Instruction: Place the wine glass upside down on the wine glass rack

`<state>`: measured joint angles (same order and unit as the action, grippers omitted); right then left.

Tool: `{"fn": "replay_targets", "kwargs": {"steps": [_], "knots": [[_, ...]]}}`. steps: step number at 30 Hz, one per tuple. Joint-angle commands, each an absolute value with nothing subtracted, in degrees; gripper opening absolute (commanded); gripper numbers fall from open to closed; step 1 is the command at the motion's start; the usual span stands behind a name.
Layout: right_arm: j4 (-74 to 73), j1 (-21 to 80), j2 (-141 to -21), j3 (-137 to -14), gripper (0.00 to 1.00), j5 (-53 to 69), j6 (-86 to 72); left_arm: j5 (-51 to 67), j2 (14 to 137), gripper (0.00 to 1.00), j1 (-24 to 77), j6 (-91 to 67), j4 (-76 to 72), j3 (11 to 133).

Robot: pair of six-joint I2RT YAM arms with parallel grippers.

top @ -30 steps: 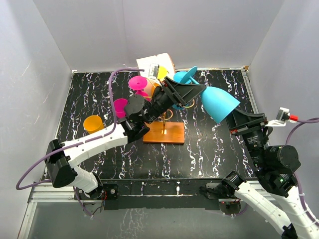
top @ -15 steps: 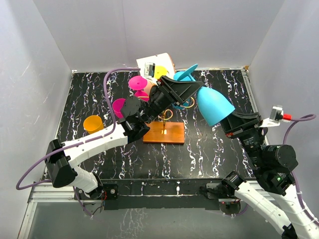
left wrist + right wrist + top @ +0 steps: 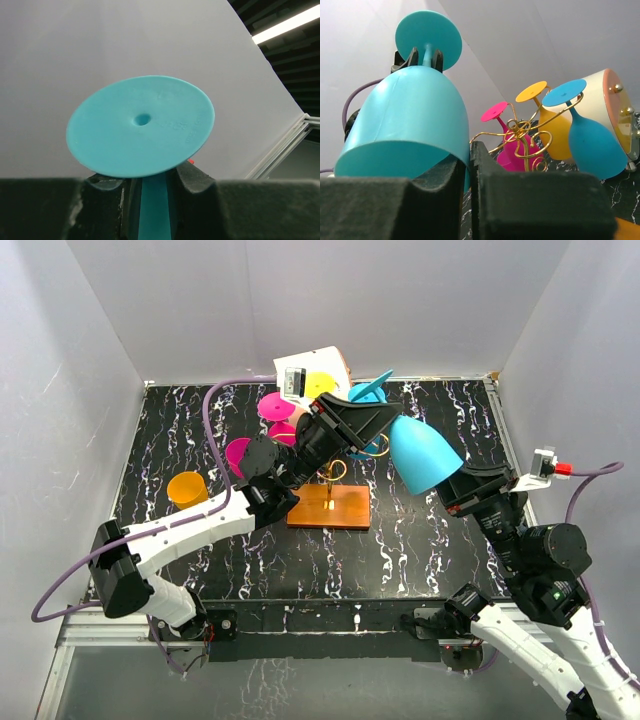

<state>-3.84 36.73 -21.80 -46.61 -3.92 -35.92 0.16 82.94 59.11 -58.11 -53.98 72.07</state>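
Since 1.0 s ago, the right pincer (image 3: 447, 476) and the cyan bowl it carries sit further left, closer to the left pincer (image 3: 392, 418), which has barely shifted.

Black marbled table (image 3: 440, 540) lies under both pincers.

Wine glass rack (image 3: 330, 508): its wooden base sits below the left pincer. In the right wrist view its gold scrolls (image 3: 520, 132) are ahead and to the right of the right pincer (image 3: 469, 150).

White cylinder box (image 3: 600, 105): beyond the rack, far left of the right pincer.

Wine glass (image 3: 425, 455): held in the air between the two pincers, tilted, apart from the rack.
- Left pincer (image 3: 150, 175) is clamped on the stem just under the foot (image 3: 142, 125).
- Right pincer is clamped on the bowl rim (image 3: 405, 120).

Blue glass (image 3: 595, 145), yellow glass (image 3: 555, 130) and pink glass (image 3: 505, 150) hang bowl-down on the rack.

Orange cup (image 3: 187, 487): well left of the left pincer.
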Motion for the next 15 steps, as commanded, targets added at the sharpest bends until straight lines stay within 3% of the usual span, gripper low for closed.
{"fn": "replay_targets", "kwargs": {"steps": [1, 2, 6, 11, 15], "knots": [[-9.7, 37.2, -21.8, -49.6, 0.11, -2.8, -35.1, -0.6, 79.5, 0.0, 59.4, -54.2, -56.9, 71.8], [-10.5, 37.1, -21.6, -49.9, 0.21, -3.2, -35.2, -0.9, 79.2, 0.0, 59.4, -54.0, -56.7, 71.5], [-15.3, 37.2, -21.0, -51.8, 0.44, -4.4, -35.1, -2.6, 78.6, 0.0, 59.4, -52.6, -55.8, 70.4], [-21.8, 37.1, -18.8, -52.3, 0.59, -5.5, -35.1, -4.3, 75.5, 0.0, 59.4, -50.1, -55.2, 68.9], [-27.1, 37.2, -16.6, -53.4, 0.62, -6.0, -34.3, -4.1, 74.2, 0.0, 59.4, -46.3, -53.8, 68.4]]}}
